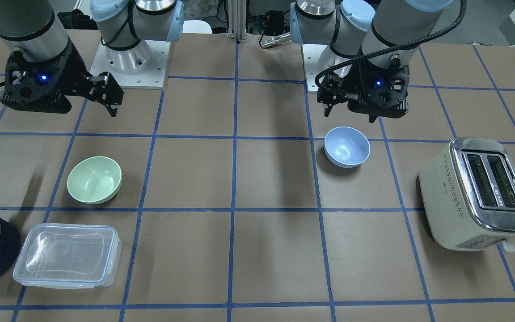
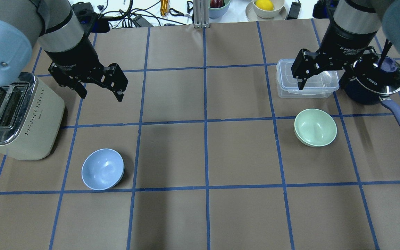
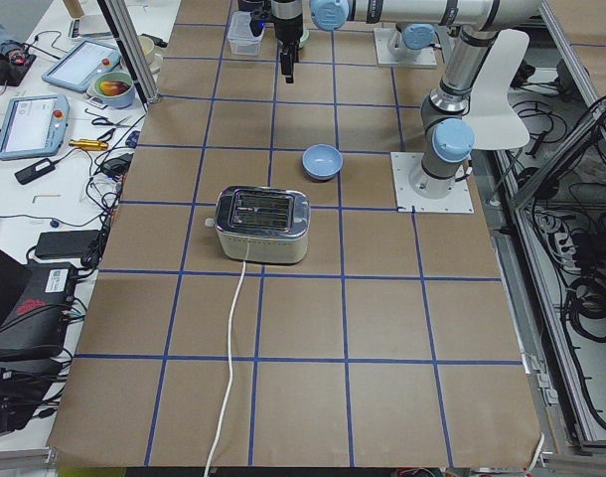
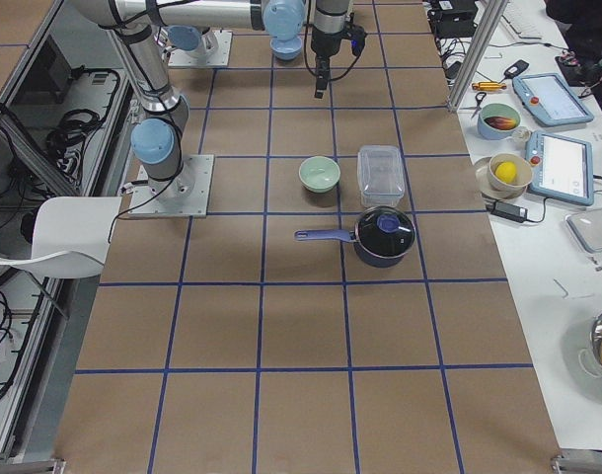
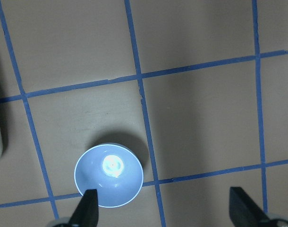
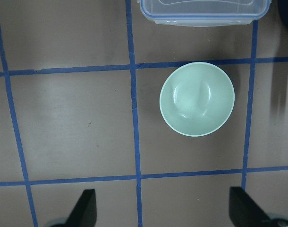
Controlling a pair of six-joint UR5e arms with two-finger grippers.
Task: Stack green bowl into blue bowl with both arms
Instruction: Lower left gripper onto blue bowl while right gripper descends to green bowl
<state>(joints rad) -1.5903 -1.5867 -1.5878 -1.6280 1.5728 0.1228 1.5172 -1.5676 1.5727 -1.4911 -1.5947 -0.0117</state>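
Hovering w/ both jaws released, nothing held. Btw green bowl (image 2: 315, 127) & blue bowl (image 2: 102, 169) sit well apart on bench (image 2: 241, 156).

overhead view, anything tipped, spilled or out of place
Nothing stands out: the green bowl and blue bowl sit upright and empty, well apart, and the toaster, clear container and lidded pot stand upright.

A robotics lab. The left arm (image 3: 452, 99) and the right arm (image 4: 148, 74) are bolted through metal base plates (image 3: 434, 189) to a table (image 3: 382, 328) papered brown and gridded with blue tape (image 2: 206, 139). In the exterior left view a white bench (image 3: 15, 214) down the left edge carries teach pendants (image 3: 30, 124), a screwdriver (image 3: 86, 144) and cables (image 3: 112, 167); wire bundles (image 3: 589, 298) fill the right edge.
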